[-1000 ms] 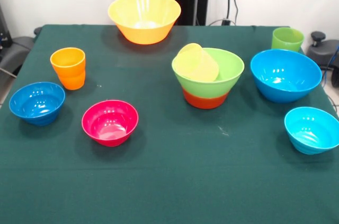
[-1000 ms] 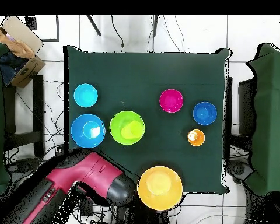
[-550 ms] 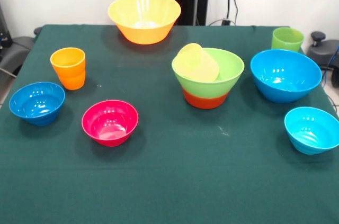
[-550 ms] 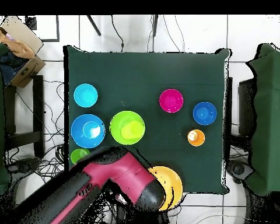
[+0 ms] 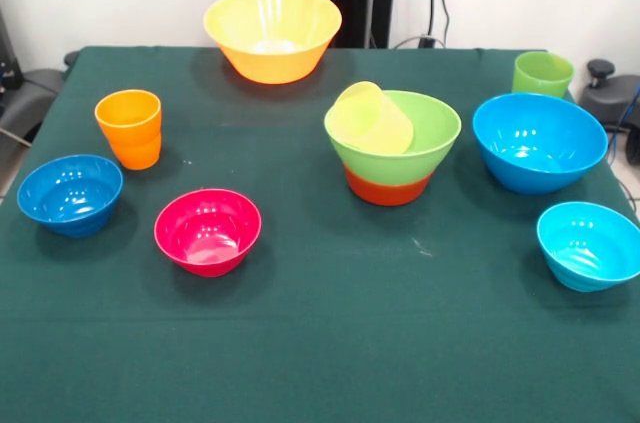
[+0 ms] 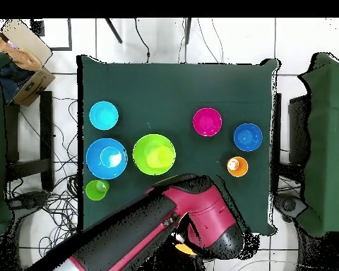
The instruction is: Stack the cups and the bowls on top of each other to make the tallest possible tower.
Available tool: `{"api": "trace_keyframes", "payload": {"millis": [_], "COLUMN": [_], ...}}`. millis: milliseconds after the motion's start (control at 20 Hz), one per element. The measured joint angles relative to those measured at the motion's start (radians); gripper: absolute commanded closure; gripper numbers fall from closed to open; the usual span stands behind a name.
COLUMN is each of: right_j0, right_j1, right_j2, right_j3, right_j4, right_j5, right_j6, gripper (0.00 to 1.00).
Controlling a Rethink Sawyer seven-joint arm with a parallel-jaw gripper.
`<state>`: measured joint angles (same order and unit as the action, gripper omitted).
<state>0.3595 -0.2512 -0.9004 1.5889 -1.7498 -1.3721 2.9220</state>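
Seven loose pieces untouched around the tower [image 5: 392,148]. Arm [image 6: 165,222] now swung over big yellow-orange bowl [image 5: 272,43] behind it, probably the next pick. Gripper hidden beneath; cannot tell whether open.

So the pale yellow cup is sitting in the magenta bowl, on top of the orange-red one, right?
Not quite. The front view shows the pale yellow cup tilted inside the light green bowl, which sits on the orange-red bowl. The magenta bowl stands apart, empty.
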Motion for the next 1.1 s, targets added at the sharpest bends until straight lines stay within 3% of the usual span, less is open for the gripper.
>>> {"api": "trace_keyframes", "payload": {"millis": [1100], "right_j0": [-0.076], "right_j1": [0.000], "right_j2": [0.099], "right_j3": [-0.040], "right_j4": [-0.066], "right_j5": [0.000], "right_j6": [-0.006], "gripper": [0.00]}}
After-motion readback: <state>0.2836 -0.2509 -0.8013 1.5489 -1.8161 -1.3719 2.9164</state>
